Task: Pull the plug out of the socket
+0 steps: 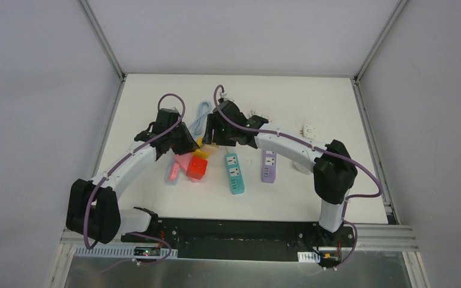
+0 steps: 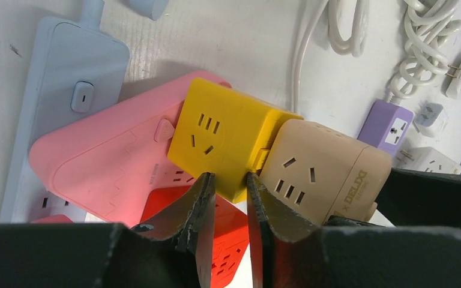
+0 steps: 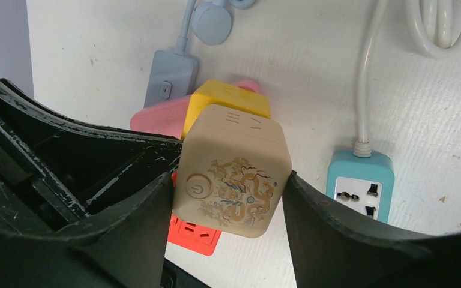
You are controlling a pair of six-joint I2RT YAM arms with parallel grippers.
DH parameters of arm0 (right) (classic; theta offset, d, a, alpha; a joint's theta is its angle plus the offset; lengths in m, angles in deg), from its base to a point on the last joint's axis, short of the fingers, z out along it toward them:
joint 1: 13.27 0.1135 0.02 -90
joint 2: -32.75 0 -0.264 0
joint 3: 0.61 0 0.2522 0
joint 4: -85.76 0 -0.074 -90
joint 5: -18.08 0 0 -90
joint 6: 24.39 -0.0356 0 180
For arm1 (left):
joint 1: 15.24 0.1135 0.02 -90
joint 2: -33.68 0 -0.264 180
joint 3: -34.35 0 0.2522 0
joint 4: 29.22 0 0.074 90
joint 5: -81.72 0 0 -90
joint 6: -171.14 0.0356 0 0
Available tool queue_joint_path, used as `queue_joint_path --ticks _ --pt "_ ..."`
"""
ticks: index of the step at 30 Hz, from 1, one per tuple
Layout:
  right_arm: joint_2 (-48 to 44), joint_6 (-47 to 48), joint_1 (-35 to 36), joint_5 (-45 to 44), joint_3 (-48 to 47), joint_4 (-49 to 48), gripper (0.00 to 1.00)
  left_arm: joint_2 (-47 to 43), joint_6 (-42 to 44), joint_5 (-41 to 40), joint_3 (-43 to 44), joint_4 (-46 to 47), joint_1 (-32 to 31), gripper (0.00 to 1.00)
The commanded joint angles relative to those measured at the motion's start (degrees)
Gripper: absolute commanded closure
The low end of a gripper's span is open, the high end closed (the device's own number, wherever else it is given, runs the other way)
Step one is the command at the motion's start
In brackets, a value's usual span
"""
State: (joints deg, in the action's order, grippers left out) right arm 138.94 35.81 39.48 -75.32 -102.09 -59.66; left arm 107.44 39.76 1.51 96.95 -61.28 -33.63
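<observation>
A yellow cube socket (image 2: 225, 138) lies tilted on a pink power strip (image 2: 102, 162). A beige cube plug (image 2: 324, 171) with a dragon print is joined to its right side. The narrow jaws of my left gripper (image 2: 228, 180) pinch the yellow cube's near corner, one fingertip on each side. My right gripper (image 3: 228, 180) is shut on the beige cube (image 3: 234, 174), both fingers flat against its sides, with the yellow cube (image 3: 228, 99) behind it. From above, both grippers (image 1: 191, 143) (image 1: 216, 139) meet at mid-table over the cubes.
A red cube socket (image 2: 228, 246) lies under the left fingers beside the pink strip. A grey-blue strip (image 2: 66, 102) sits to their left. Teal (image 1: 235, 173) and purple (image 1: 269, 166) strips lie to the right, with coiled white cables (image 2: 420, 42) and a white adapter (image 1: 309, 130).
</observation>
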Motion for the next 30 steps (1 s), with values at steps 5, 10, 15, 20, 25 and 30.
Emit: queue_joint_path --ticks 5,10,15,20,25,30 --pt "1.5 -3.2 1.7 -2.8 -0.5 0.6 0.41 0.0 -0.3 -5.7 -5.0 -4.4 -1.4 0.81" --pt "2.9 -3.6 1.7 -2.1 -2.3 1.6 0.27 -0.1 -0.3 -6.3 -5.6 -4.4 -1.4 0.81" --pt "2.8 -5.3 1.8 -3.1 -2.3 2.1 0.29 -0.5 -0.3 -7.5 -5.9 -4.7 -1.4 0.81" --pt "1.6 -5.8 1.9 -4.6 -2.2 -0.1 0.62 -0.5 -0.4 -9.3 -5.3 -6.7 -1.4 0.82" --pt "0.4 -4.8 1.8 -5.7 -2.8 0.1 1.0 -0.2 0.1 -11.2 -5.0 -8.1 -1.4 0.83" --pt "-2.2 -5.4 1.1 -0.8 -1.8 -3.1 1.0 0.4 0.2 -11.9 -5.0 -8.7 -1.3 0.84"
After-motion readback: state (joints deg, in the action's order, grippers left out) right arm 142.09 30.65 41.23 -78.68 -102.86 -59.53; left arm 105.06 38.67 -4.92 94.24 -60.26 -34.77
